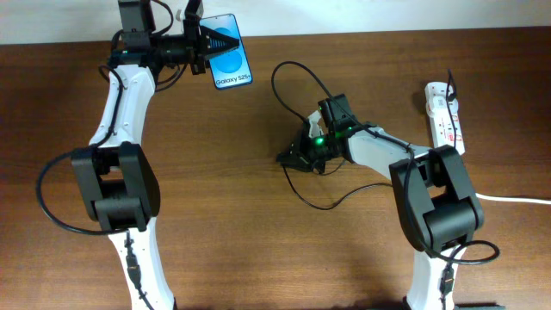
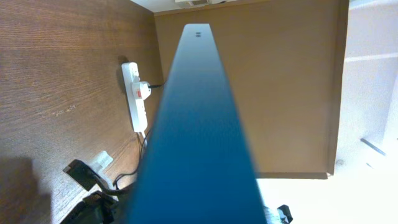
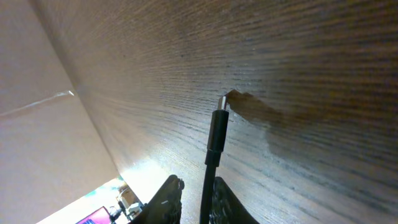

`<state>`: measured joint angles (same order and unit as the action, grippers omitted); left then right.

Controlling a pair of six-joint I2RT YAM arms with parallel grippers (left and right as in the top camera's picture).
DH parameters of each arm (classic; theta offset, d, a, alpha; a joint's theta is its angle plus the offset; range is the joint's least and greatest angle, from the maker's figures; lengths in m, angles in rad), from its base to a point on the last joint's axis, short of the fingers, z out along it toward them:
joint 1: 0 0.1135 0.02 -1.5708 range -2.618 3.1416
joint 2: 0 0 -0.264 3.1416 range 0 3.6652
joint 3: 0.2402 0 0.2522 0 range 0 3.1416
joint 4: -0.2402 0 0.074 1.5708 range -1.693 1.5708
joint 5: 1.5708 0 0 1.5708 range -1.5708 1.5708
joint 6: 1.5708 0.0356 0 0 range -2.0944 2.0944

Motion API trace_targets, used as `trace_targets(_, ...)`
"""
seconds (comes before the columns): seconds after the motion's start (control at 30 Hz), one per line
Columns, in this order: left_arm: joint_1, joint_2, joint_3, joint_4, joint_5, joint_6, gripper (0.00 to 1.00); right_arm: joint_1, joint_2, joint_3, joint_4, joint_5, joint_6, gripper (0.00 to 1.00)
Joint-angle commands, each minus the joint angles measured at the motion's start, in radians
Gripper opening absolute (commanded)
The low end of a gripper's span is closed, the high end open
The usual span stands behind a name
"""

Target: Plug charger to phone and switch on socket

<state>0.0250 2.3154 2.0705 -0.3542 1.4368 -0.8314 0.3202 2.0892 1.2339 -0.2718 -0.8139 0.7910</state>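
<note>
My left gripper is shut on the phone and holds it up at the table's far left, blue "Galaxy S25" screen facing up. In the left wrist view the phone fills the middle, seen along its length, and hides the fingers. My right gripper is at mid table, closing on the charger, whose thin black cable loops around it. In the right wrist view the charger's plug tip sticks out from between the fingers, just above the wood. The socket lies at the far right.
The socket's thick white cord runs off the right edge. The socket with a red switch also shows in the left wrist view. The brown wooden table ends at a pale wall behind.
</note>
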Motion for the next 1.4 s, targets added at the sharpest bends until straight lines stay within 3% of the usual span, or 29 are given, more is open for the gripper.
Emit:
trace_targets(0.0, 0.001, -0.027, 0.025, 0.005, 0.038, -0.002, 0.0, 0.001, 0.044, 0.014, 0.008, -0.013, 0.003, 0.14)
trace_targets(0.17, 0.001, -0.027, 0.025, 0.005, 0.037, -0.002, 0.0, 0.0, 0.043, 0.014, 0.033, -0.037, -0.02, 0.04)
trace_targets(0.3, 0.001, -0.027, 0.025, 0.006, 0.054, -0.002, 0.0, 0.001, -0.035, 0.014, 0.156, -0.227, -0.213, 0.05)
trace_targets(0.37, 0.001, -0.027, 0.025, 0.006, 0.086, -0.002, 0.0, 0.002, -0.168, 0.014, 0.092, -0.222, -0.362, 0.05)
trace_targets(0.57, -0.001, -0.027, 0.025, 0.002, 0.137, -0.002, 0.0, 0.05, -0.403, 0.013, -0.084, -0.144, -0.499, 0.05)
trace_targets(0.63, -0.011, -0.027, 0.025, 0.002, 0.137, -0.002, 0.0, 0.079, -0.416, 0.013, -0.061, -0.132, -0.461, 0.05)
trace_targets(0.9, -0.043, -0.027, 0.025, 0.006, 0.079, -0.002, 0.0, 0.153, -0.408, 0.013, 0.229, 0.071, 0.033, 0.04)
trace_targets(1.37, -0.045, -0.027, 0.025, 0.006, 0.068, -0.002, 0.0, 0.159, -0.341, 0.013, 0.409, 0.055, 0.181, 0.04)
